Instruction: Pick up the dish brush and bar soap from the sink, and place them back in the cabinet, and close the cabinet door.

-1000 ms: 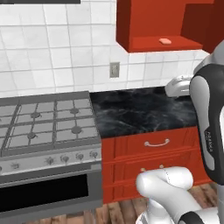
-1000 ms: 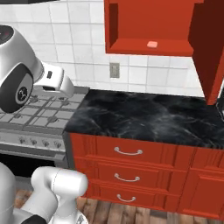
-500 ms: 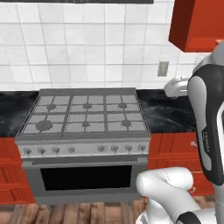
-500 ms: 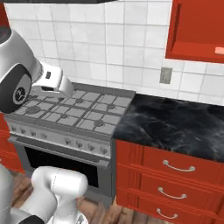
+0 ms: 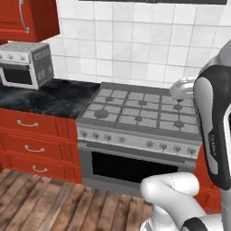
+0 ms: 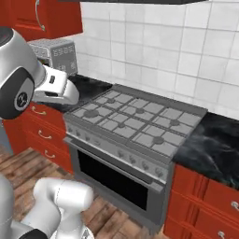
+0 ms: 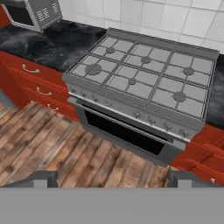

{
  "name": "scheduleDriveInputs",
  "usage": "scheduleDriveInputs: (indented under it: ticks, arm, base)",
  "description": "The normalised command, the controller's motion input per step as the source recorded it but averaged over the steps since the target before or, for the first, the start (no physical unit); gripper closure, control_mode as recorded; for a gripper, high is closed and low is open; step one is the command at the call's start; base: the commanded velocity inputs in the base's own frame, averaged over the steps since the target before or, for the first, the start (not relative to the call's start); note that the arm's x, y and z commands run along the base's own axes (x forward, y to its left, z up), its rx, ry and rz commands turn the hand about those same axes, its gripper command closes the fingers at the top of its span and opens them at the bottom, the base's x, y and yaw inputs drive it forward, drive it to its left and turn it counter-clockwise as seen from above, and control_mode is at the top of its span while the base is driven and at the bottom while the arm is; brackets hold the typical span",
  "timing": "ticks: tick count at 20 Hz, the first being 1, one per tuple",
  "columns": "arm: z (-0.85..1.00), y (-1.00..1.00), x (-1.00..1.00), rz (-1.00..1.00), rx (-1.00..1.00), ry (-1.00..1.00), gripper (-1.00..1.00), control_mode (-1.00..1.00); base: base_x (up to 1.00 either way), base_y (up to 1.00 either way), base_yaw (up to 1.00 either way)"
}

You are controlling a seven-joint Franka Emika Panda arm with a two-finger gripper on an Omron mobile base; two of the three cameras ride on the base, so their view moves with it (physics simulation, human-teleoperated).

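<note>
Zero task items in reach: hand [image 7: 112, 178] wide and empty, facing a stove [image 5: 140, 113].

Hand view: two finger tips [image 7: 41, 178] stand far apart at the bottom edge with nothing between them. Ahead lies the grey gas stove with its oven door [image 7: 127, 131], black marbled surface [image 5: 49, 97] to its side, red drawers [image 5: 34, 144] beneath, a toaster oven [image 5: 25, 63] at the far end, wood floor [image 7: 48, 144] below. A red wall cabinet [image 5: 27, 18] with a silver bar handle hangs above the toaster oven. Soap: seen earlier in an open red wall cabinet right of the stove. Brush and sink: whereabouts cannot be told from these views. Handling, by judgement: brush light and stiff, best taken across the thin handle near mid-length; soap small, flat, likely slippery, best pinched across its narrow sides with a firm squeeze.
</note>
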Motion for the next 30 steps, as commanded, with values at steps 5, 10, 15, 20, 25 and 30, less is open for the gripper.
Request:
scheduleDriveInputs:
  ticks: [5,10,15,20,25,30]
  arm:
    - [0.00,0.00,0.00,0.00,0.00,0.00,-1.00,1.00]
    - [0.00,0.00,0.00,0.00,0.00,0.00,-1.00,1.00]
    - [0.00,0.00,0.00,0.00,0.00,0.00,-1.00,1.00]
    - [0.00,0.00,0.00,0.00,0.00,0.00,-1.00,1.00]
    - [0.00,0.00,0.00,0.00,0.00,0.00,-1.00,1.00]
    - [0.00,0.00,0.00,0.00,0.00,0.00,-1.00,1.00]
  base:
    - [-0.36,0.62,0.52]
    - [-0.59,0.72,0.53]
    - [-0.50,0.69,0.51]
    - [-0.15,0.19,0.51]
    - [0.00,0.00,0.50]
    - [0.00,0.00,0.51]
